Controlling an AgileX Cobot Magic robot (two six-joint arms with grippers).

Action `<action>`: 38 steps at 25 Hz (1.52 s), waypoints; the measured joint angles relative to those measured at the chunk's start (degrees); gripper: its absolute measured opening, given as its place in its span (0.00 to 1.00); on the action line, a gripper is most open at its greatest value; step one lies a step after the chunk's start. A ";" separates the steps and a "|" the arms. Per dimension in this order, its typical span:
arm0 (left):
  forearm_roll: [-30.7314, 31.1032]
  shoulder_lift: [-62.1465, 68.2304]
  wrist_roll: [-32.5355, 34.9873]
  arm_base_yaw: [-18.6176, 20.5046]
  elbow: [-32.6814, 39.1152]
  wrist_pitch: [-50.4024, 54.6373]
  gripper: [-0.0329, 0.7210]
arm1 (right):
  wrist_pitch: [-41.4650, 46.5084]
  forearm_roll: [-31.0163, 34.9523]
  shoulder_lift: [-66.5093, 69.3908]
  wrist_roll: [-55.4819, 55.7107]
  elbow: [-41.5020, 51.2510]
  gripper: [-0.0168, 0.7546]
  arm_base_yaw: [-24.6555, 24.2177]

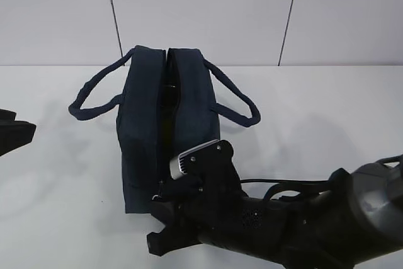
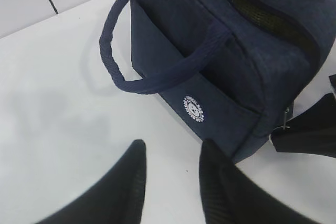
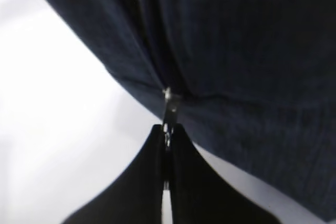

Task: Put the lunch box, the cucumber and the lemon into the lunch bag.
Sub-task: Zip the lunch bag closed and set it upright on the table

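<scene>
The lunch bag (image 1: 160,137) stands upright in the middle of the white desk (image 1: 327,124), its long axis running from 12 o'clock toward 6 o'clock in the exterior view. Its top zipper is parted along most of the length, leaving a dark slot between the two navy halves. One padded handle (image 1: 94,102) loops out toward 9 o'clock, the other handle (image 1: 242,108) toward 3 o'clock, both drooping beside the bag's walls.

The right hand (image 3: 167,135) sits at the bag's near end, at about 6 o'clock of the bag in the exterior view. In the right wrist view its two dark fingers (image 3: 142,177) are pressed together with the silver zipper pull (image 3: 169,109) pinched between their tips; the pull hangs from the slider at the bottom of the zipper seam, just above the fingertips.

The left hand (image 2: 170,182) hovers above bare desk, well apart from the bag's side wall, which lies toward 1 o'clock in the left wrist view. Its fingers stand partly spread with nothing between them. That view also shows a round white logo (image 2: 194,109) on the bag's side pocket and, through the open top, a dim mesh-like lining
</scene>
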 joint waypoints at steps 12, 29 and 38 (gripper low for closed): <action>0.13 2.95 0.00 0.00 0.00 0.00 0.38 | -2.19 -4.52 -2.06 0.19 2.83 0.00 0.00; -4.72 10.17 0.00 0.00 0.00 1.52 0.48 | 3.37 -4.47 -6.00 2.23 2.86 0.00 0.00; -9.22 16.90 0.00 0.00 0.00 3.40 0.56 | 8.37 -3.90 -9.48 4.49 2.96 0.00 0.00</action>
